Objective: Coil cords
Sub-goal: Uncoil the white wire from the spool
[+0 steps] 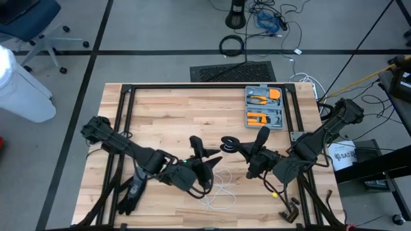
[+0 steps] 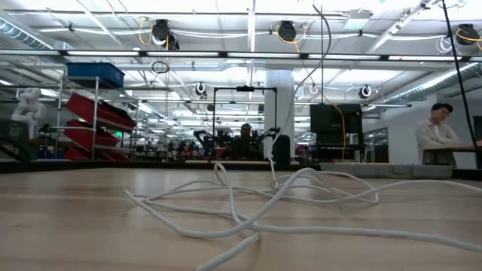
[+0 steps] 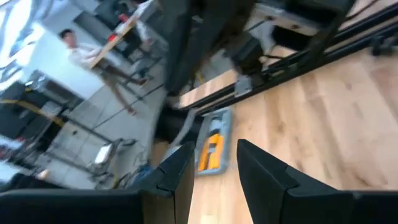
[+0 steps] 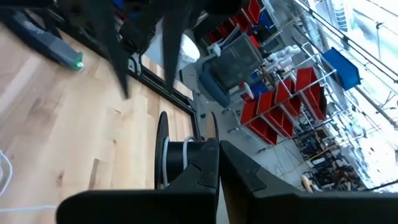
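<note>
A thin white cord (image 1: 220, 191) lies in loose loops on the wooden table near its front edge, and the low view shows it spread across the tabletop (image 2: 248, 203). My right gripper (image 1: 239, 146) is above the table's middle, shut on a small round dark-and-white cord bundle (image 4: 177, 155), two dark discs with white turns between them. My left gripper (image 1: 204, 153) hangs just left of the bundle (image 1: 228, 141), open, with nothing between its fingers (image 3: 180, 180). Neither gripper shows in the low view. My right gripper holds the bundle by the edge of one dark disc (image 4: 211, 127), pinched between its two shut fingers (image 4: 233, 165). The fingertips cover the exact spot. The fingers reach nearly level from the table's right. The bundle is lifted clear of the table.
A grey tray with orange tools (image 1: 264, 106) stands at the back right and also shows past my left fingers (image 3: 211, 149). A dark metal frame (image 1: 192, 86) runs around the tabletop. A black glove-like object (image 1: 131, 192) lies front left. Small dark parts (image 1: 289, 210) lie front right.
</note>
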Controlling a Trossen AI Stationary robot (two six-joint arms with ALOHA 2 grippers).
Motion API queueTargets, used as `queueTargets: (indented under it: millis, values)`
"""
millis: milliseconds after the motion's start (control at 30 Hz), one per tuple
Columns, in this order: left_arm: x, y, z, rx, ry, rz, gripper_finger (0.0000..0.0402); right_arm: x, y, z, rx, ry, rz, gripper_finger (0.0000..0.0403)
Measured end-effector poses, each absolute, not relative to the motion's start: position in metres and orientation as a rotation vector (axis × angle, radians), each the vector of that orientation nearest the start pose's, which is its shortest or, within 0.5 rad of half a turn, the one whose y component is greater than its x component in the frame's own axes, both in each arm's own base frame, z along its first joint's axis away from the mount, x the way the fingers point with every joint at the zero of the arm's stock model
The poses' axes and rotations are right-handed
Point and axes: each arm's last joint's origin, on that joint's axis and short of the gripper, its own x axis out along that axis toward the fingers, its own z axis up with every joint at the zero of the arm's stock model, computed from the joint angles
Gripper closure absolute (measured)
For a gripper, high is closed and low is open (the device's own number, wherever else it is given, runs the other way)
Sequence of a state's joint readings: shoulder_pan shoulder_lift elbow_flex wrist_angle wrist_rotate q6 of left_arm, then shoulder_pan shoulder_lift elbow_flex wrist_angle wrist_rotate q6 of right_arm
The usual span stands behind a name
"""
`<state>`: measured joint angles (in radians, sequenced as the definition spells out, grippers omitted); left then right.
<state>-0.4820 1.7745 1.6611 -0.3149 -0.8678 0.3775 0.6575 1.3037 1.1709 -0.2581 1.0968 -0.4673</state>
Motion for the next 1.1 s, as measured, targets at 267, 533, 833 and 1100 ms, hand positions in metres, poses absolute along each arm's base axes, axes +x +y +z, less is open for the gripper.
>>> queueTargets:
  millis: [267, 533, 833, 1100]
  values:
    - [0.369, -0.164, 0.357, 0.630, 0.410, 0.293, 0.0274, 0.234, 0.148, 0.354, -0.734, 0.347, -0.372, 0.0403]
    - [0.375, -0.151, 0.357, 0.611, 0.421, 0.320, 0.0274, 0.235, 0.149, 0.354, -0.720, 0.342, -0.338, 0.0403]
    - [0.376, -0.148, 0.355, 0.594, 0.430, 0.276, 0.0307, 0.234, 0.149, 0.354, -0.713, 0.342, -0.349, 0.0403]
    - [0.377, -0.148, 0.355, 0.595, 0.429, 0.267, 0.0389, 0.234, 0.149, 0.354, -0.705, 0.340, -0.356, 0.0403]
